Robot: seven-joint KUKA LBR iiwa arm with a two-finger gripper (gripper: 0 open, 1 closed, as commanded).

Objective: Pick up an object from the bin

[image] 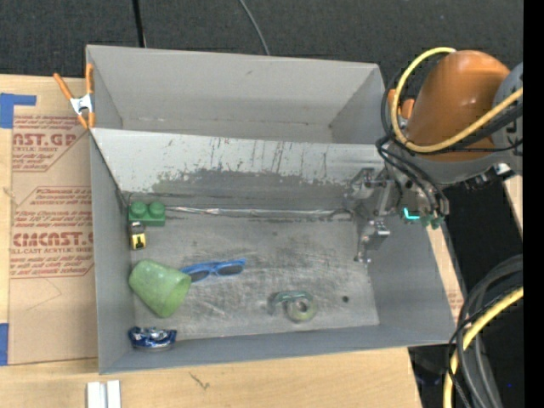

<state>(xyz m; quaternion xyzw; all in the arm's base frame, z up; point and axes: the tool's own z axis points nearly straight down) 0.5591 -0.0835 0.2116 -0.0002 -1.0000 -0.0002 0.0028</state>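
My gripper (371, 232) hangs low at the right end of the bin, close to the right wall, over bare grey floor. The nearest loose thing is a pale green ring-shaped piece (295, 306) near the front wall, to the gripper's lower left and well apart from it. A pair of small blue glasses (213, 269) lies further left, on the middle-left of the floor.
A light green cup (159, 288) lies on its side at the front left, touching the blue glasses. A green brick (146, 213) and a small yellow and black piece (138, 241) sit by the left wall. A blue crumpled thing (152, 337) is in the front left corner.
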